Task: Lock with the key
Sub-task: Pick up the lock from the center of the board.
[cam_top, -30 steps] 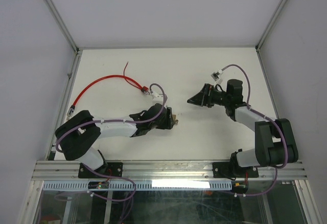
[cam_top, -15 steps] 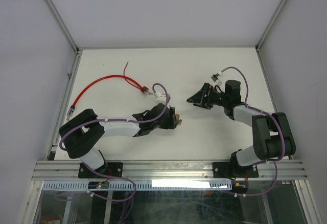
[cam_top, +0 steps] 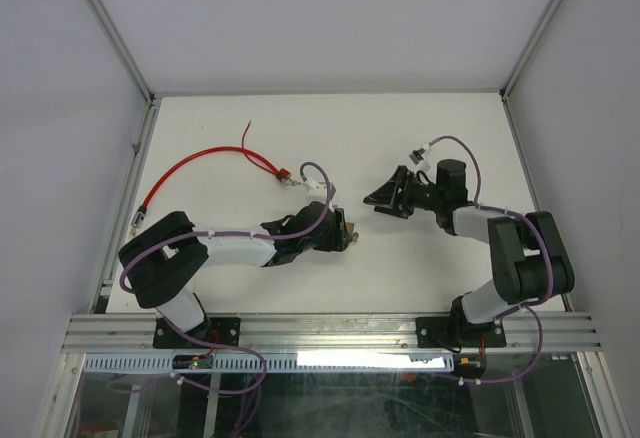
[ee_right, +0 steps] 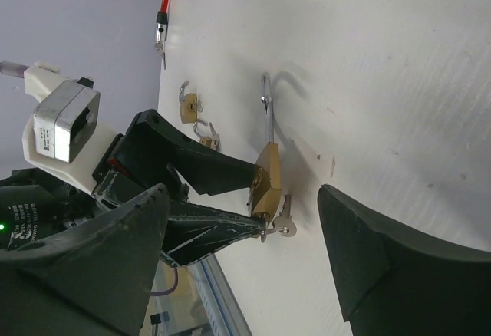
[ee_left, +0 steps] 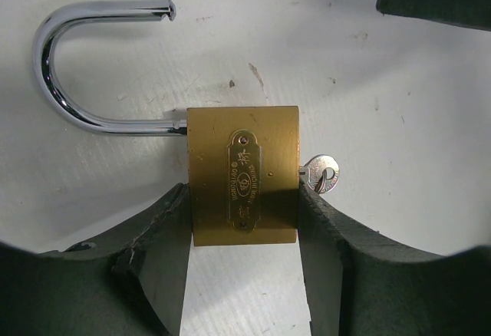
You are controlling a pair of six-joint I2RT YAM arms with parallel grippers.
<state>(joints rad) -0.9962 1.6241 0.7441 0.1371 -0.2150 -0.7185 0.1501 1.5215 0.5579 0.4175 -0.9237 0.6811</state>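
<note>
We see a brass padlock (ee_left: 242, 186) held tilted just above the white table (cam_top: 400, 128), near the middle of its front half. The left gripper (cam_top: 338, 234) has hold of it. Its two dark fingers (ee_left: 165, 252) are closed partway, to the length of the brass body, one pressing the shackle end and the other the key end.

The padlock's steel shackle (ee_left: 54, 67) is swung open, with its free tip clear of the body. A small silver key (ee_left: 320, 173) sticks out of the padlock's end opposite the shackle, just beside one finger.

The right gripper (cam_top: 385, 198) is near the padlock on the key's side, apart from it and pointing toward it. Its jaws are spread wide with nothing between them. A red cable (cam_top: 190, 166) lies well apart from the padlock, on the shackle's side.
</note>
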